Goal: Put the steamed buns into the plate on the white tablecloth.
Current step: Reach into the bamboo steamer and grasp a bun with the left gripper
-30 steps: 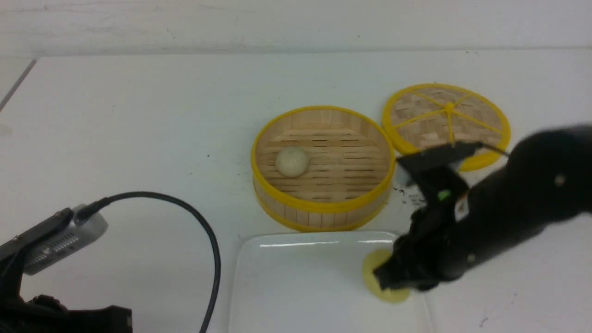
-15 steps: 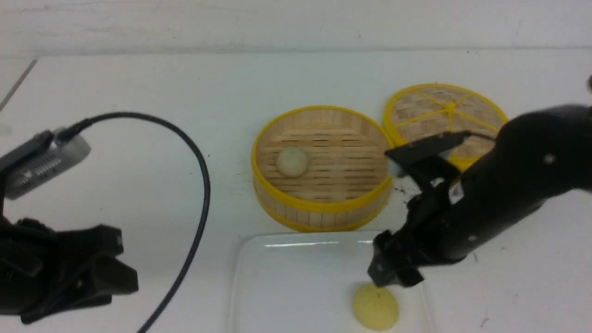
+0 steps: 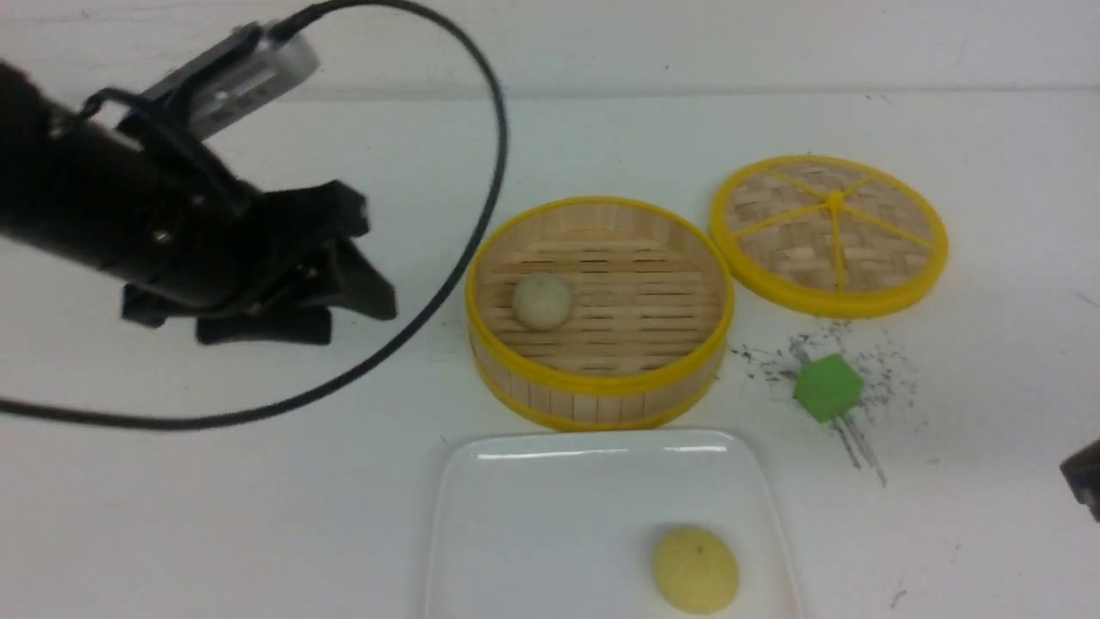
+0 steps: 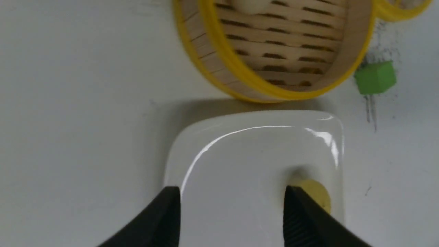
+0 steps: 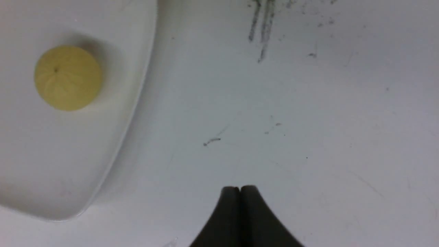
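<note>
Halfway there, basically. The pale yellow bun is in the plate, around 3 o'clock of it near the rim, nothing touching it. The off-white bun isn't moved yet: it's in the steamer basket, at 9 o'clock on the slats. The basket is at 12 o'clock from the plate, just beside its far edge, both on the white tablecloth. The lid is off, lying at 2 o'clock from the basket, so nothing covers the bun. There's a green cube at 4 o'clock of the basket, not part of this.

The left gripper has its jaws spread wide and empty, out at 9 o'clock from the basket, well apart from it. It's blurry in the front view, but it's well above the table. The right gripper is pinched closed on nothing, over bare cloth at 3 o'clock of the plate. What's left, I reckon: one bun out of the basket, into the plate.
</note>
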`<move>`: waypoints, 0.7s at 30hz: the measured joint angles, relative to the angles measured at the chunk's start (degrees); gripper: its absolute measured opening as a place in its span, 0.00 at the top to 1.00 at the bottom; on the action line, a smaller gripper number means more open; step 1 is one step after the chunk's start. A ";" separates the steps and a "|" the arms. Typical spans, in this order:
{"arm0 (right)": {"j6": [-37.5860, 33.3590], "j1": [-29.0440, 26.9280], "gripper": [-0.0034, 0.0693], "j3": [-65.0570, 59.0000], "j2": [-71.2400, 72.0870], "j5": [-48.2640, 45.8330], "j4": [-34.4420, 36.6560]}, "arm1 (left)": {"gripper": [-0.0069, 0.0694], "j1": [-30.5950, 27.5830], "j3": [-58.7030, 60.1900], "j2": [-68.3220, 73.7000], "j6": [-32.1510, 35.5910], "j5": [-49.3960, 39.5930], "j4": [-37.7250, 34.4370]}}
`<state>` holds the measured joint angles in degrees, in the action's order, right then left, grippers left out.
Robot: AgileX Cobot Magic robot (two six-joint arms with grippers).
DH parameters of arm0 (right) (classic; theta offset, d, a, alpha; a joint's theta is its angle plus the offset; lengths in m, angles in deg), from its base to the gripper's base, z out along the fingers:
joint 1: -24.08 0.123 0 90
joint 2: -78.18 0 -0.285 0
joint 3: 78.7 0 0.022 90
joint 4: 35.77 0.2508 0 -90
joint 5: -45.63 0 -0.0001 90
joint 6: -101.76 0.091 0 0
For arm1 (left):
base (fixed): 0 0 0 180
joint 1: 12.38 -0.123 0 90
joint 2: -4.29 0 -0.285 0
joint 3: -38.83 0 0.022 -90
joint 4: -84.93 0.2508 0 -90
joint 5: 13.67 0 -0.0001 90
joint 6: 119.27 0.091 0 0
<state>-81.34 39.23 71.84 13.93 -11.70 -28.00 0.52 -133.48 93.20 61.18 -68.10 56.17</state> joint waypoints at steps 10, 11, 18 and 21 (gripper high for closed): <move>0.00 -0.43 0.97 -3.03 0.85 4.54 0.93 | 0.35 12.37 -27.08 25.09 -5.00 -1.04 11.84; 0.00 -0.43 0.97 -3.03 0.85 4.54 1.00 | 0.35 12.84 -28.72 26.51 -5.25 -1.41 12.47; 0.00 -0.43 0.97 -3.10 0.85 4.74 1.86 | 0.35 16.96 -43.77 40.37 -6.19 -7.04 24.65; 0.00 -0.43 0.97 -3.10 0.85 4.80 2.04 | 0.35 17.44 -45.56 43.11 -6.19 -7.07 27.47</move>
<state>-81.34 38.80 68.74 14.77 -6.90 -25.96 17.95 -179.04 136.31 54.99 -75.18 83.64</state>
